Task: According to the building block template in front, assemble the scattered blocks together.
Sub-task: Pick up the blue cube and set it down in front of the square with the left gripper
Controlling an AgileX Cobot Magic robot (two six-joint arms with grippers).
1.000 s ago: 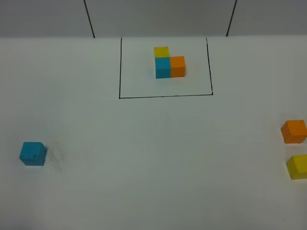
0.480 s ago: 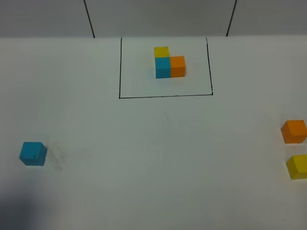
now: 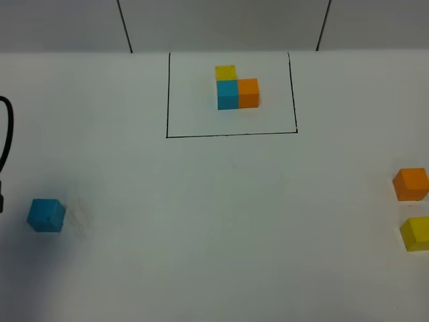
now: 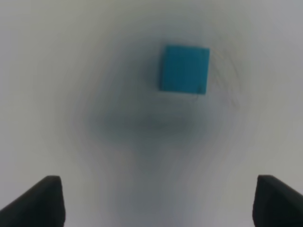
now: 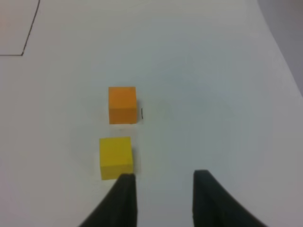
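Observation:
The template [image 3: 236, 88] is an L of yellow, sky-blue and orange cubes inside a black drawn rectangle at the back middle. A loose sky-blue cube [image 3: 46, 215] lies at the front left and shows in the left wrist view [image 4: 184, 69]. A loose orange cube [image 3: 410, 184] and a loose yellow cube [image 3: 415, 233] lie at the right edge; both show in the right wrist view, orange [image 5: 122, 104] and yellow [image 5: 116, 157]. My left gripper [image 4: 154, 203] is open and empty. My right gripper [image 5: 163, 198] is open with a narrow gap, empty, beside the yellow cube.
A black cable [image 3: 5, 144] of the left arm shows at the left edge of the exterior view. The white table [image 3: 214, 221] ends at a back edge with two dark vertical lines behind it [image 3: 125, 25].
The left arm's black cable has come into the exterior view at the left edge, near the sky-blue cube. The cubes have not moved.

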